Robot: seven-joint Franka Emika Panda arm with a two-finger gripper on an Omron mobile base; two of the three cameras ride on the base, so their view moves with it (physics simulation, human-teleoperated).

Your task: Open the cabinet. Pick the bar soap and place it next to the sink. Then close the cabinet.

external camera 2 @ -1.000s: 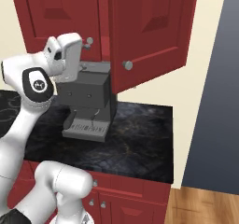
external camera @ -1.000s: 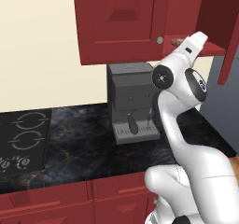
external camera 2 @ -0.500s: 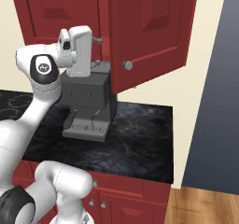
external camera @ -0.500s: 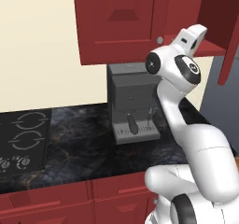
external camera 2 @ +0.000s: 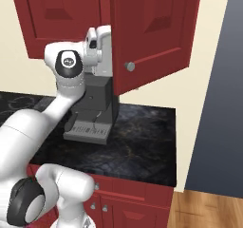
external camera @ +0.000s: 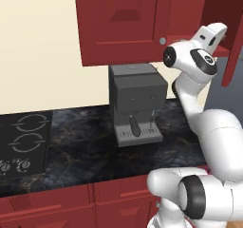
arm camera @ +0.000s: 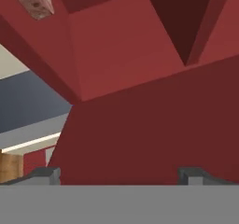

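The cabinet [external camera: 219,13] stands open, its door [external camera 2: 153,28] swung out with the round silver knob [external camera 2: 129,66] facing the right base camera. My gripper [external camera: 221,31] is raised to the cabinet's opening, just above the red shelf. From the right it shows at the door's inner edge [external camera 2: 102,42]. In the hand view the gripper [arm camera: 121,175] is open, its two tips far apart with nothing between them, facing the red inside of the cabinet. The bar soap [arm camera: 32,1], small and pinkish, lies at the top left corner there, well away from the fingertips.
A grey coffee machine [external camera: 136,104] stands on the dark marble counter [external camera: 85,151] directly under the cabinets. A stove top [external camera: 23,144] lies at the left. Red drawers [external camera 2: 142,201] run below the counter. A closed upper door [external camera: 118,20] is left of the open cabinet.
The arm has straightened upward and the hand has risen slightly at the cabinet opening. The fingers stayed wide apart.
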